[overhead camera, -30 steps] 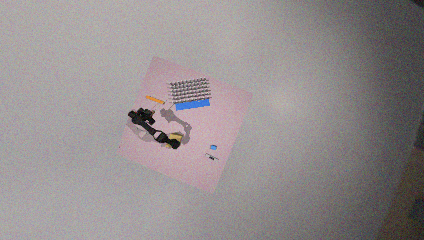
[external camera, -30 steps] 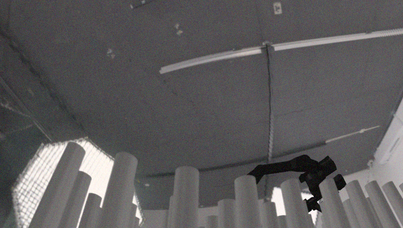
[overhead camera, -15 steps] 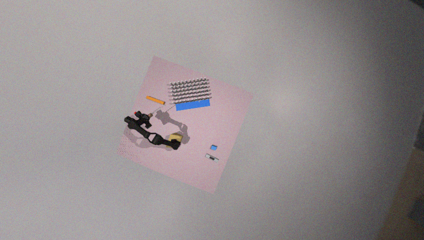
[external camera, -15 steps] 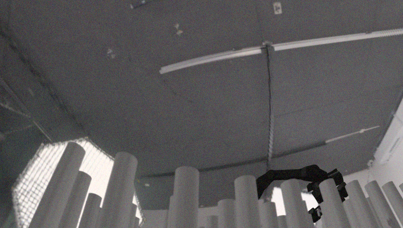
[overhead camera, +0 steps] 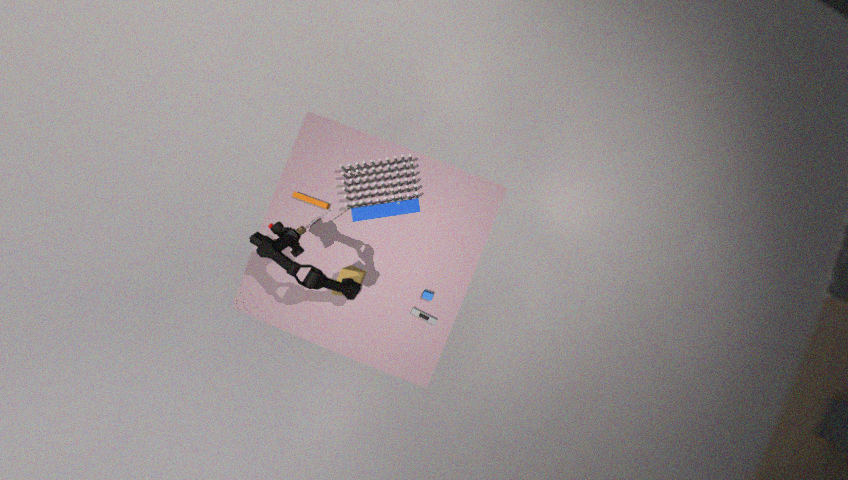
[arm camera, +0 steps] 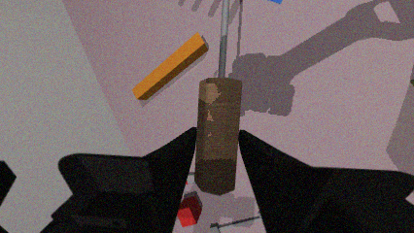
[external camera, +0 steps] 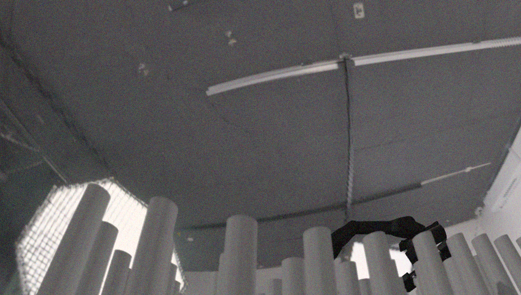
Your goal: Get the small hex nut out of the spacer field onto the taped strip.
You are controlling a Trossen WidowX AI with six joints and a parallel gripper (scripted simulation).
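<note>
My gripper (overhead camera: 299,231) (arm camera: 218,132) is shut on the brown handle (arm camera: 219,107) of a tool. The tool's thin metal rod (arm camera: 224,49) points away from the fingers. The shadows lie apart from the arm and tool, so they hang above the table, left of the spacer field. The metal spacers (external camera: 241,252) stand in rows in the top view and look upright. The blue taped strip (overhead camera: 386,211) lies along their front. A tiny pale spot, apparently the nut (overhead camera: 398,202), is at the strip's spacer-side edge. The rod's far end is out of the wrist view.
An orange bar (overhead camera: 311,199) (arm camera: 170,66) lies left of the spacers. A red block (arm camera: 189,214) and a thin dark tool (arm camera: 238,221) lie below the gripper. A yellow block (overhead camera: 352,273) is by the arm's base. A blue cube (overhead camera: 427,295) and a grey piece (overhead camera: 423,315) lie right.
</note>
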